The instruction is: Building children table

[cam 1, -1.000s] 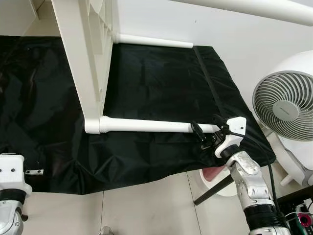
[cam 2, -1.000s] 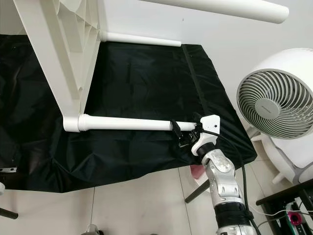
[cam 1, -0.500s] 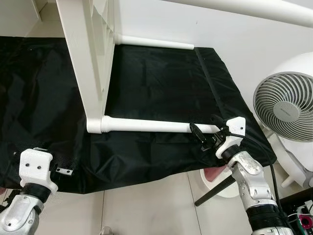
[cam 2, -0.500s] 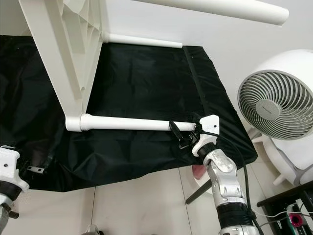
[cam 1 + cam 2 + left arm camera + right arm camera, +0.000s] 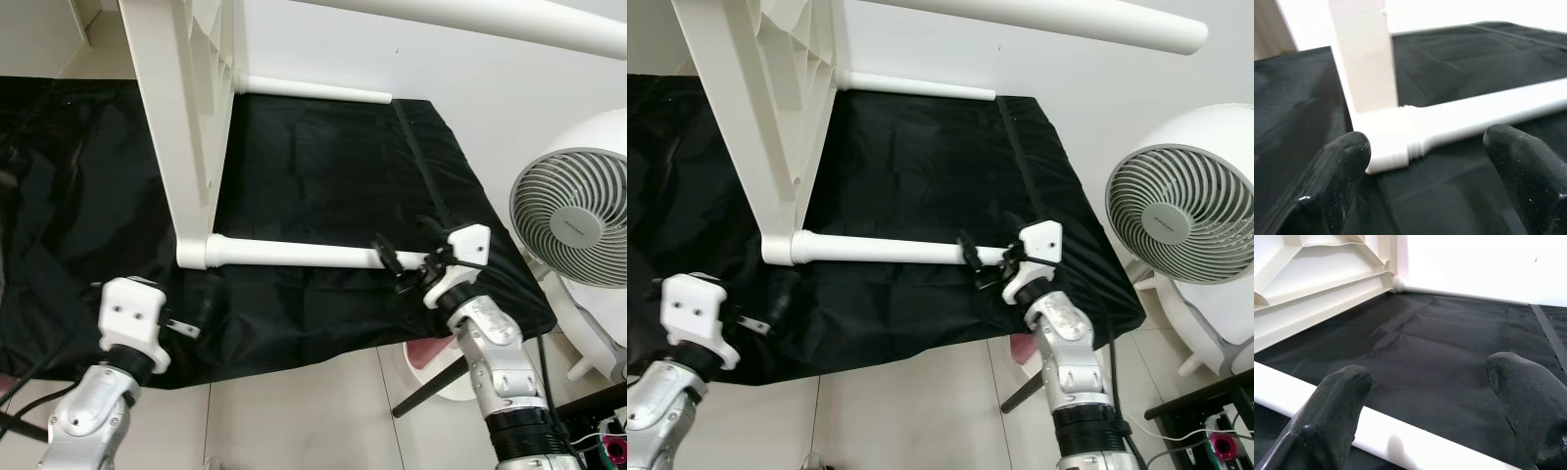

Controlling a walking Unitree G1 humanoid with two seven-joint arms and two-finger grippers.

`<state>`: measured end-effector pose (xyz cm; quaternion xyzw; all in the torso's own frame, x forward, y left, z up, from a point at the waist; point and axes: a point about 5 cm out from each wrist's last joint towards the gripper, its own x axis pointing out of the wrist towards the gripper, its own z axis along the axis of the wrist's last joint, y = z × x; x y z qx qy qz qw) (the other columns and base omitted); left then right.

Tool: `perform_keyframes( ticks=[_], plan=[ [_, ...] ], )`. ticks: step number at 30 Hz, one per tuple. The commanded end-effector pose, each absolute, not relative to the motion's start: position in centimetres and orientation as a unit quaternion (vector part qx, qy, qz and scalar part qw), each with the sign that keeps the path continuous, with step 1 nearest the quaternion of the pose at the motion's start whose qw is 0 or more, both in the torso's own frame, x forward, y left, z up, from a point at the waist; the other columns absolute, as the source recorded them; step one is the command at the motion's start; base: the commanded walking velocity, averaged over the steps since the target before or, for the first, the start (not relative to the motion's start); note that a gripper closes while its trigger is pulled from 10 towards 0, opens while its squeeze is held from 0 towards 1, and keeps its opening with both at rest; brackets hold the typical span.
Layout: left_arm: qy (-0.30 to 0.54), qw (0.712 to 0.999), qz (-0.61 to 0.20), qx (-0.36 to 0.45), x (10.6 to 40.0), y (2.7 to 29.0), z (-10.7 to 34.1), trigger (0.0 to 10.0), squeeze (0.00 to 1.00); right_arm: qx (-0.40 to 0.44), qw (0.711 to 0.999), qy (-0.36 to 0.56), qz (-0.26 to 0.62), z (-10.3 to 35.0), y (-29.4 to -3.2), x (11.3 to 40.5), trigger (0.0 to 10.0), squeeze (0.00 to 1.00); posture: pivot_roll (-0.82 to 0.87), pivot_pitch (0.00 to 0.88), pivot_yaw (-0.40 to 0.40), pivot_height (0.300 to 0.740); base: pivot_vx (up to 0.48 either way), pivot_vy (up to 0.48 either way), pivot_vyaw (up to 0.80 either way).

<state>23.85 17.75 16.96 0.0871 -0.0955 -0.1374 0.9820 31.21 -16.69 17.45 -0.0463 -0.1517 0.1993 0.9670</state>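
The white table top stands on its edge on a black sheet spread over a work table, its ribbed underside facing the robot's right. Assembly appears well advanced. A near leg runs from a socket at the lower near corner of the top and lies level just above the sheet. A far leg is seated at the lower far corner. An upper leg crosses overhead; its joint is outside the pictures. Whether a fourth leg is fitted cannot be determined.

In the left wrist view the threaded collar of the near leg sits against the socket, with some thread lines exposed, so the joint is judged possibly not fully tightened.

The right end effector is at the free end of the near leg, fingers spread wide with the leg passing between them and no visible grip. The left end effector is low beside the socket corner, fingers likewise wide apart, short of the joint.

Remaining work, as judged: confirm the near leg is seated, verify the fourth leg, then turn the table upright. A white fan stands close on the robot's right and may obstruct turning.
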Motion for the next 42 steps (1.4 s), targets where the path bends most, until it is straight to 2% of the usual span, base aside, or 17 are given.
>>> perform_keyframes(
  ticks=[1,3,6,15,20,24,32,38,40,42],
  plan=[
    [-0.083,0.99,-0.082,0.079,24.8,17.9,16.7,10.0,0.0,-0.045,0.968,-0.152,0.193,17.5,-16.5,31.1,10.0,0.0,0.1,0.14,-0.066,0.74,0.0,0.0,0.0],
    [-0.076,0.995,-0.035,0.059,26.7,17.6,17.1,10.0,0.0,-0.031,0.97,-0.157,0.184,17.7,-15.9,31.1,10.0,0.0,0.09,0.134,-0.062,0.74,0.0,0.0,0.0],
    [-0.07,0.996,-0.009,0.056,27.6,17.7,17.3,10.0,0.0,-0.024,0.971,-0.16,0.178,17.9,-15.7,31.1,10.0,0.0,0.08,0.127,-0.062,0.74,0.0,0.0,0.0],
    [-0.065,0.996,0.013,0.065,28.5,17.5,18.0,10.0,0.0,-0.015,0.972,-0.166,0.167,18.2,-15.4,31.2,10.0,0.0,0.07,0.123,-0.056,0.74,0.0,0.0,0.0],
    [-0.062,0.996,0.001,0.061,28.3,17.2,18.2,10.0,0.0,-0.014,0.972,-0.166,0.167,18.3,-15.2,31.2,10.0,0.0,0.07,0.122,-0.056,0.74,0.0,0.0,0.0],
    [-0.039,0.996,-0.029,0.071,26.8,16.8,17.5,10.0,0.0,-0.022,0.972,-0.162,0.166,18.2,-15.6,31.2,10.0,0.0,0.08,0.12,-0.058,0.74,0.0,0.0,0.0],
    [-0.029,0.996,-0.027,0.074,25.8,16.8,17.3,10.0,0.0,-0.021,0.972,-0.162,0.169,18.2,-15.5,31.3,10.0,0.0,0.08,0.118,-0.061,0.74,0.0,0.0,0.0],
    [-0.025,0.997,0.008,0.077,25.3,17.6,17.5,10.0,0.0,-0.02,0.971,-0.162,0.176,18.2,-15.2,31.5,10.0,0.0,0.1,0.117,-0.075,0.74,0.0,0.0,0.0],
    [-0.033,0.995,0.054,0.073,26.0,18.4,17.8,10.0,0.0,-0.016,0.97,-0.164,0.181,18.4,-14.8,31.8,10.0,0.0,0.1,0.115,-0.08,0.74,0.0,0.0,0.0],
    [-0.034,0.995,0.064,0.072,26.3,18.5,17.9,10.0,0.0,-0.015,0.969,-0.164,0.183,18.5,-14.7,31.9,10.0,0.0,0.1,0.112,-0.085,0.74,0.0,0.0,0.0]
  ],
)
